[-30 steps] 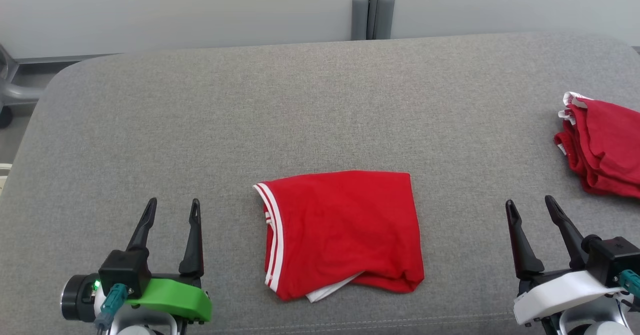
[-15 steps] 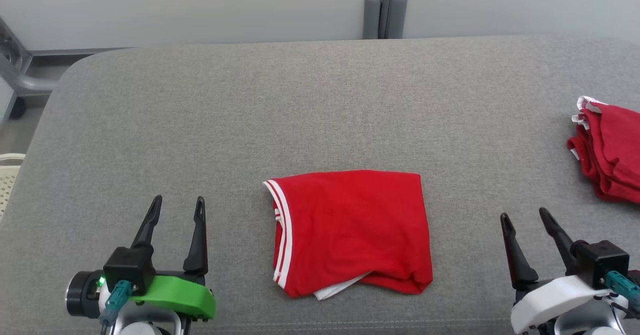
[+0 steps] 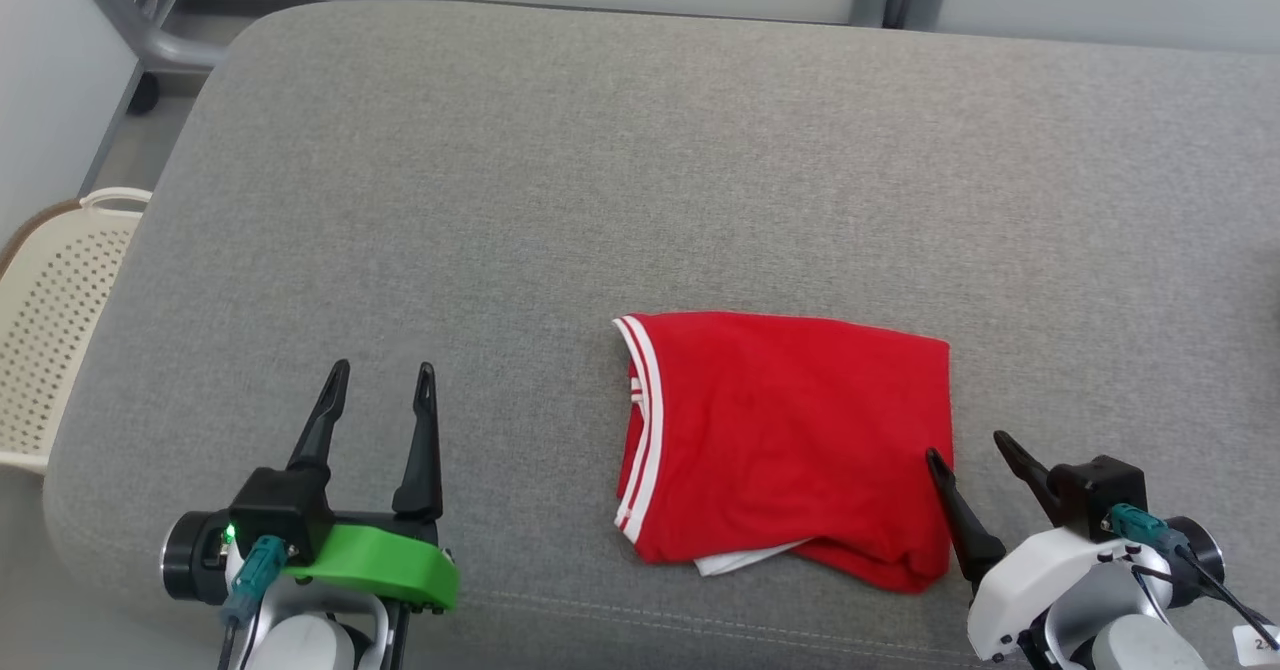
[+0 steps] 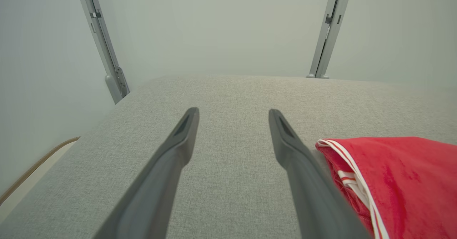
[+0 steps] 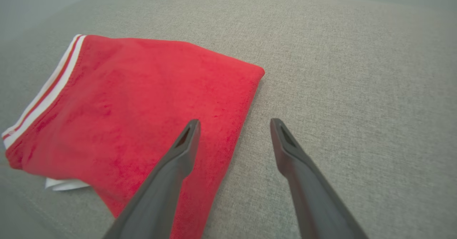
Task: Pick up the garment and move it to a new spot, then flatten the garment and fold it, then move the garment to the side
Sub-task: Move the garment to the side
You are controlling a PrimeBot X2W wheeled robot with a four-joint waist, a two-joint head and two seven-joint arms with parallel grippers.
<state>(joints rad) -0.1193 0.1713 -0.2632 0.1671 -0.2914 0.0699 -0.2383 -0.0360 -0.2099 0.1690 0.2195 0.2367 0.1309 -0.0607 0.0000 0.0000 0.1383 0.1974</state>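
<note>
The garment is red with white stripes along its left hem, and it lies folded on the grey cushioned surface. A white bit sticks out under its near edge. My right gripper stands open at the garment's right edge, one finger over the red cloth and the other over bare cushion, nothing between them. In the right wrist view the garment spreads left of my right gripper. My left gripper is open, well left of the garment. The left wrist view has my left gripper over bare cushion, with the garment at right.
A cream perforated basket stands on the floor past the cushion's left edge. A grey metal frame runs behind the far left corner, against a pale wall. The cushion's front seam lies close to both grippers.
The head camera has swung left, so the basket has come into view and the second red pile at right has left it. My right gripper now reaches the garment's right edge.
</note>
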